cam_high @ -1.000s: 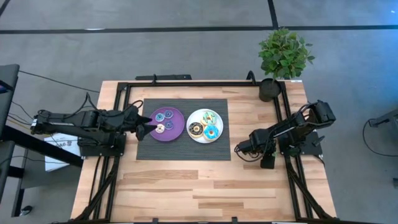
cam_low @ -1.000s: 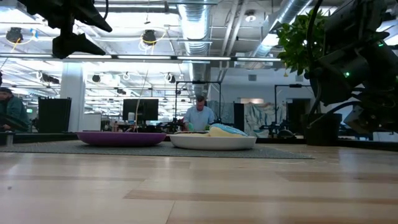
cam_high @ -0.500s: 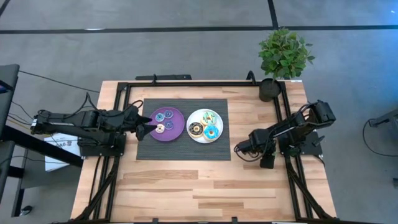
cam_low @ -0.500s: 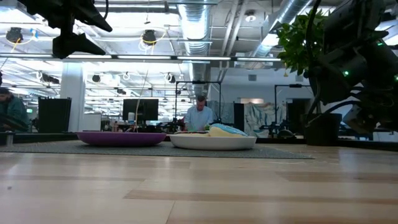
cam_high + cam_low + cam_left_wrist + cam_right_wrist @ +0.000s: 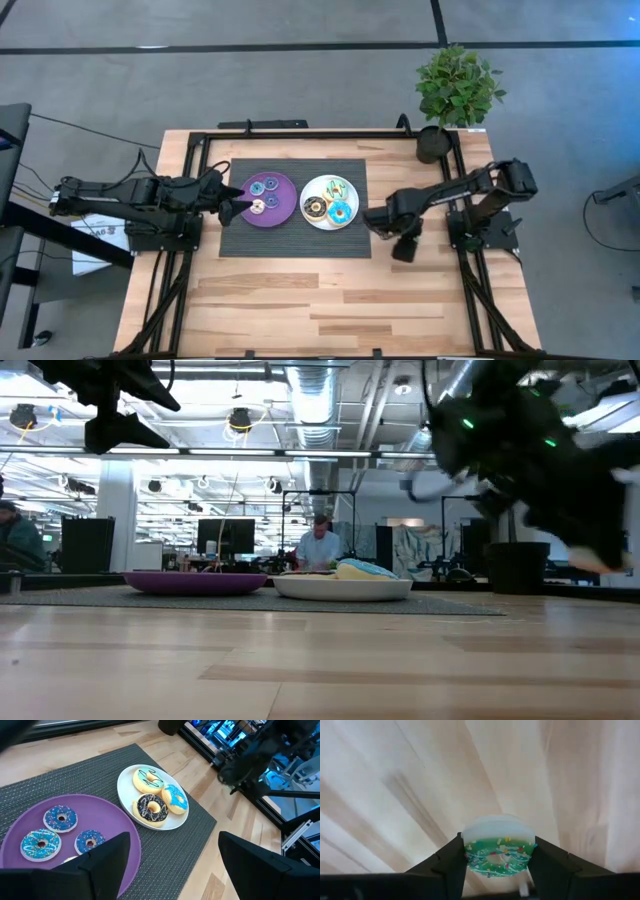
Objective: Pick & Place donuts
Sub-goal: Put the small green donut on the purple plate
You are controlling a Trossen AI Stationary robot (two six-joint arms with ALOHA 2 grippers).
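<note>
Room: an open workshop with ceiling ducts and strip lights; a seated person [image 5: 321, 546] shows far behind the desk.
Desk: pale wood planks [image 5: 300, 300] with a black frame; a dark ribbed woven mat [image 5: 240, 240] lies at the middle, toward the far edge.
Plant: a leafy green plant in a dark pot [image 5: 456, 95] at the far right corner.
Purple plate: round, flat and smooth [image 5: 283, 209], on the mat's left half; it carries small blue-iced donuts [image 5: 60, 817] with sprinkles, each lying flat with its hole facing up.
White plate: round and glossy [image 5: 313, 188], close to the purple plate's right side; on it three larger donuts lie flat: a brown-iced one [image 5: 151, 809], a cyan one [image 5: 175, 799] and a pale one with green drizzle [image 5: 148, 779].
Left gripper: [image 5: 237, 203] over the purple plate's left rim, its fingers [image 5: 107, 856] spread wide, nothing between them.
Right gripper: [image 5: 372, 218] above bare wood right of the mat, just right of the white plate, pinching a green donut [image 5: 499, 856].
Green donut: a small ring, green icing with coloured sprinkles over a pale base, its iced face turned toward the wrist camera, clamped at two opposite sides above bare wood.
</note>
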